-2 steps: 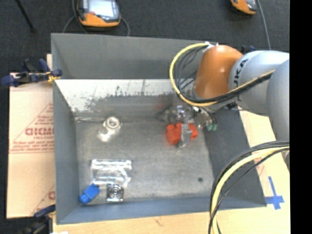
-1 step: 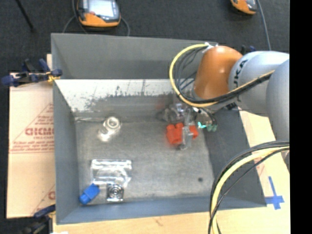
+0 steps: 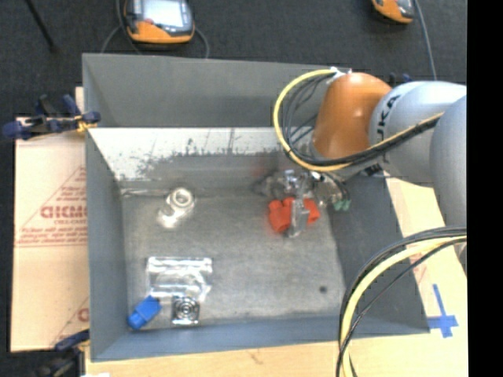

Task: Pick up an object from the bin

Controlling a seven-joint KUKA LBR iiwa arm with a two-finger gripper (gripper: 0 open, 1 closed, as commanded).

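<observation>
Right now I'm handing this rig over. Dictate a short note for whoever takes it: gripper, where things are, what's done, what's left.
Gripper: low in the bin, right of centre, on a red block; grip cannot be confirmed.
Other things: pale round cap at left; clear bag and blue piece at front left.
Done: gripper at the red block.
Left: confirm the grasp, lift it out.
</observation>
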